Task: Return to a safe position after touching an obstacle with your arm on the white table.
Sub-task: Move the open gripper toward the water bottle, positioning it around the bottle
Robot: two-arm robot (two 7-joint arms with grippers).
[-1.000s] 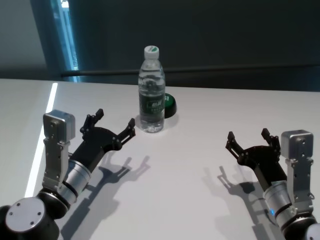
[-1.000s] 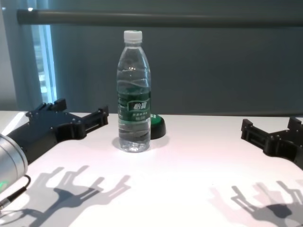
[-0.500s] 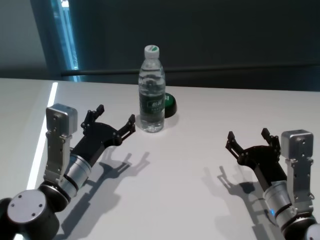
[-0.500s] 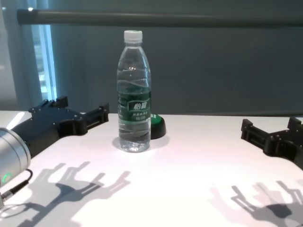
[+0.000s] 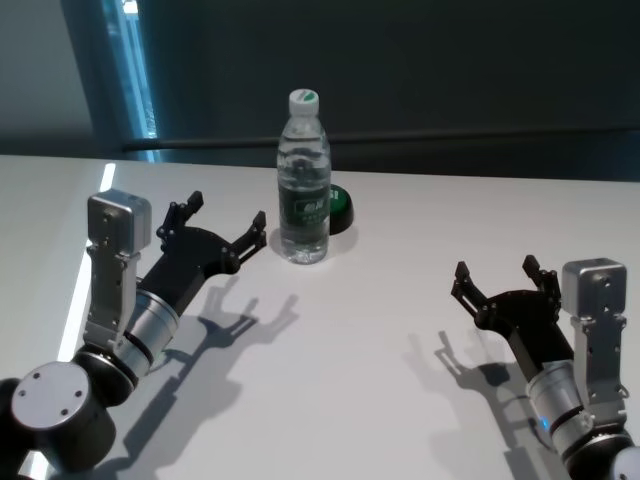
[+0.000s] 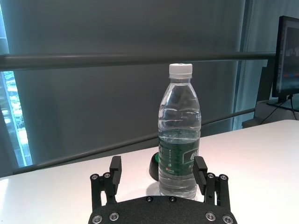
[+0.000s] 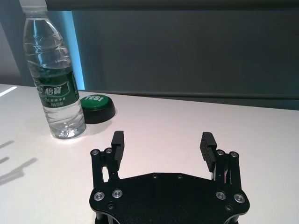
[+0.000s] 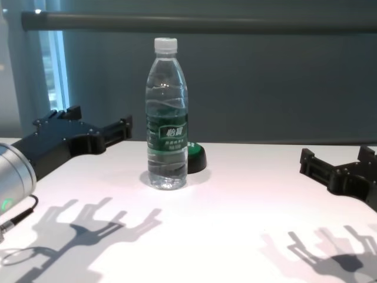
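The obstacle, a clear water bottle (image 5: 303, 180) with a white cap and dark green label, stands upright on the white table (image 5: 370, 330); it also shows in the chest view as the bottle (image 8: 166, 115). My left gripper (image 5: 222, 224) hovers open just left of the bottle (image 6: 179, 140), a small gap between them, nothing held. In the chest view the left gripper (image 8: 97, 124) is raised above the tabletop. My right gripper (image 5: 497, 282) rests open and empty at the near right, far from the bottle (image 7: 55, 81).
A low black-and-green round puck (image 5: 339, 210) sits right behind the bottle, seen also as the puck (image 7: 97, 108). A dark rail and glass wall run behind the table's far edge. A monitor (image 6: 287, 56) stands off to one side.
My left arm has lifted and shifted slightly back to the left, its gripper rising above the table. Bottle and right arm have not moved.
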